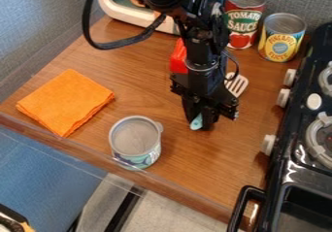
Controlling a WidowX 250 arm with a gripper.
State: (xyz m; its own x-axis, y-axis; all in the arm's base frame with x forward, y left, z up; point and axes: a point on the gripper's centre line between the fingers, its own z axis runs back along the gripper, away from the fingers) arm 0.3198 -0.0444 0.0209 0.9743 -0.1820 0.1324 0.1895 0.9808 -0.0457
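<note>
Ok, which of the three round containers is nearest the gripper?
The grey-topped container by the counter's edge; the red-labelled can and yellow-labelled can stand farther off, at the back.

Arm (201, 51) cut by top edge. Light-blue item (196, 123) at pincer (203, 124) mostly hidden, can't identify. Red object (177, 60) and slotted spatula (237, 85) partly behind arm. White container (117, 8) cut off at top, stove (277, 165) at right.
</note>
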